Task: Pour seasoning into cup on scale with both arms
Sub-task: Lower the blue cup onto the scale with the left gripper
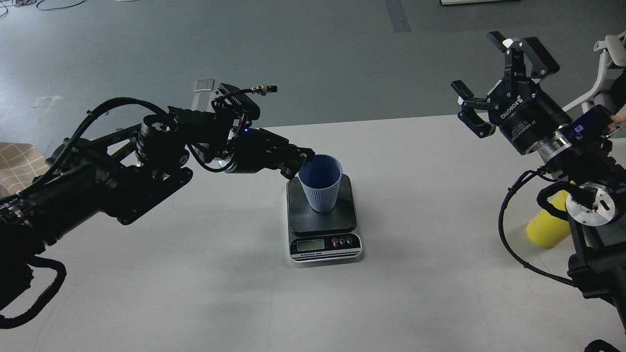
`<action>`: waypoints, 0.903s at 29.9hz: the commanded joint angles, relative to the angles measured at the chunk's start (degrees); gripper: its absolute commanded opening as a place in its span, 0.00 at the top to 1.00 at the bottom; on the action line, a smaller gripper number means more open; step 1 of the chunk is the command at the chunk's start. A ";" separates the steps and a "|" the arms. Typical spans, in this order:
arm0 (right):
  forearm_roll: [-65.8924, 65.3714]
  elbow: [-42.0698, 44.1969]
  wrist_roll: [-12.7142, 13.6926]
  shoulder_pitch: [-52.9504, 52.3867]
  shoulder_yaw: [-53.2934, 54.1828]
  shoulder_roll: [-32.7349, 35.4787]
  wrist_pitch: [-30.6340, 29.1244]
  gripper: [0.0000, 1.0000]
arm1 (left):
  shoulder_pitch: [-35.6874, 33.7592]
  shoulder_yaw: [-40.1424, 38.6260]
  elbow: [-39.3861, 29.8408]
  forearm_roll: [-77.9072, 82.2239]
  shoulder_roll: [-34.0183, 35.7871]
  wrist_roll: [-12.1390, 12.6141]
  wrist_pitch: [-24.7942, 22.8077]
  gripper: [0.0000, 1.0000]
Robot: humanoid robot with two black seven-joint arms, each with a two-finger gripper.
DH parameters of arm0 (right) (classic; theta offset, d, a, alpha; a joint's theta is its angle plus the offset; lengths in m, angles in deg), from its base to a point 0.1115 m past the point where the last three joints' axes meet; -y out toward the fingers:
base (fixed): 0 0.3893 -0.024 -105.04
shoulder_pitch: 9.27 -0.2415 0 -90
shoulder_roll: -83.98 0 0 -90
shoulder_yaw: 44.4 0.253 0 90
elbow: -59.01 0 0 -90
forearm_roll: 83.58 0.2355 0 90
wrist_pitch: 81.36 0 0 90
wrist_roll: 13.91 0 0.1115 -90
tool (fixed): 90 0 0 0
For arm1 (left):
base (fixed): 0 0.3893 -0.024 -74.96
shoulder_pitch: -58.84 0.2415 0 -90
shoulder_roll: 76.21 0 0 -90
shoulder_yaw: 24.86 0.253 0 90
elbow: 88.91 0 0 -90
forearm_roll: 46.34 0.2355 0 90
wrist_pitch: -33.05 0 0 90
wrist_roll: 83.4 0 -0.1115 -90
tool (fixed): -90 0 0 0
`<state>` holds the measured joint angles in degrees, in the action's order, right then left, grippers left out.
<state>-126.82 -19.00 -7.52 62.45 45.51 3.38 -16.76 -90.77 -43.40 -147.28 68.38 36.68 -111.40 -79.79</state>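
The dusty-blue ribbed cup [320, 188] is on the dark platform of the scale [342, 220], at the table's centre. I cannot tell whether its base rests fully on the platform. My left gripper [302, 160] comes in from the left and is shut on the cup's left rim. My right gripper [484, 68] is open and empty, raised high at the far right, well away from the cup. The yellow seasoning bottle [545, 229] stands at the right table edge. My right arm hides most of it; only its lower body shows.
The scale's LCD display and buttons [325, 244] face me. A white chair [599, 73] stands beyond the table at the far right. A tan checked cloth [17, 164] lies at the left edge. The grey floor lies beyond the table's far edge.
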 commanded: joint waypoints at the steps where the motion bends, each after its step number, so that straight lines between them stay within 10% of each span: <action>1: 0.00 0.06 0.03 0.00 0.00 0.09 0.00 0.00 | 0.20 0.00 -0.08 -0.02 -0.13 0.00 -0.01 1.00; 12: 0.26 -0.12 0.03 0.27 0.44 1.23 0.00 0.00 | 0.38 0.79 0.01 -0.28 -0.74 0.00 -0.01 0.95; 17: 0.26 -0.03 0.03 0.27 0.62 1.23 0.00 0.00 | 0.55 0.61 0.01 -0.72 -1.71 0.00 0.16 0.69; 27: 0.26 -0.03 0.11 0.35 1.32 1.41 -0.09 0.00 | 0.99 0.44 1.85 -1.25 -2.32 0.00 0.95 0.60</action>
<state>-126.56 -19.06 -7.41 62.80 46.80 4.71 -16.82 -89.80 -42.86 -146.09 67.46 34.66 -111.40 -79.11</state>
